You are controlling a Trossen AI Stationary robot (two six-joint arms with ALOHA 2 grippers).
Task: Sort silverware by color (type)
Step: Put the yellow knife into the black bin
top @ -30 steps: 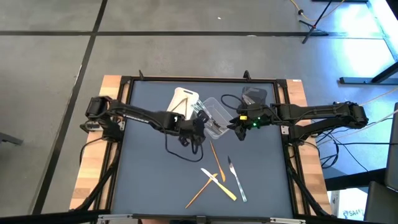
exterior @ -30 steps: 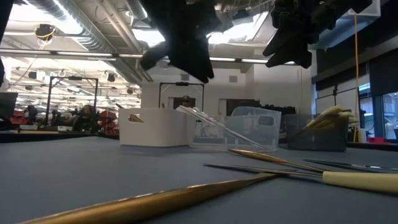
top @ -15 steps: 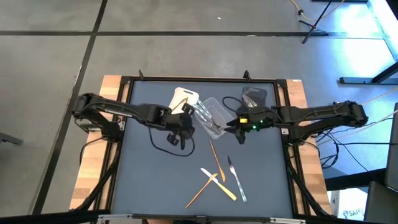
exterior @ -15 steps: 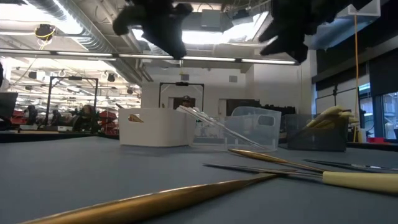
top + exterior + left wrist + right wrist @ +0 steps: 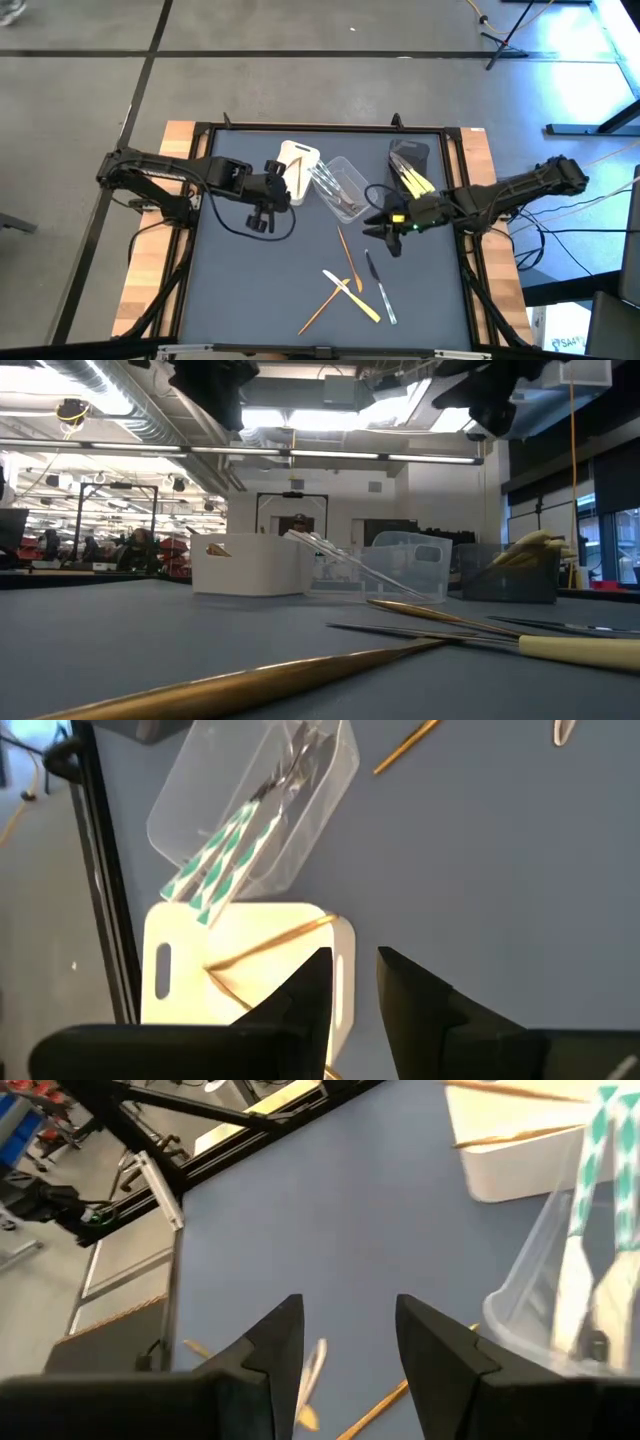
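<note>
Loose silverware lies on the near half of the dark mat: tan wooden pieces (image 5: 346, 254), (image 5: 322, 307), a yellow piece (image 5: 362, 302) and a pale-handled one (image 5: 378, 288). At the back, a white tub (image 5: 298, 164) holds wooden pieces (image 5: 270, 945). A clear tub (image 5: 339, 188) beside it holds green-and-white-handled silverware (image 5: 250, 815), and a dark grey tub (image 5: 408, 160) holds yellow ones (image 5: 413, 181). My left gripper (image 5: 262, 216) hangs open and empty above the mat, left of the white tub. My right gripper (image 5: 386, 238) hangs open and empty, right of the clear tub.
A black frame (image 5: 320, 128) rims the mat, with wooden boards (image 5: 150, 260) outside it on both sides. A dark cable (image 5: 280, 233) loops under my left gripper. Bare mat lies on the near left (image 5: 240, 290).
My left gripper has drawn back from the clear tub toward the table's left edge, risen, and rolled about its own line. My right gripper has swung from beside the clear tub toward the table's near edge. The silverware and tubs have kept still.
</note>
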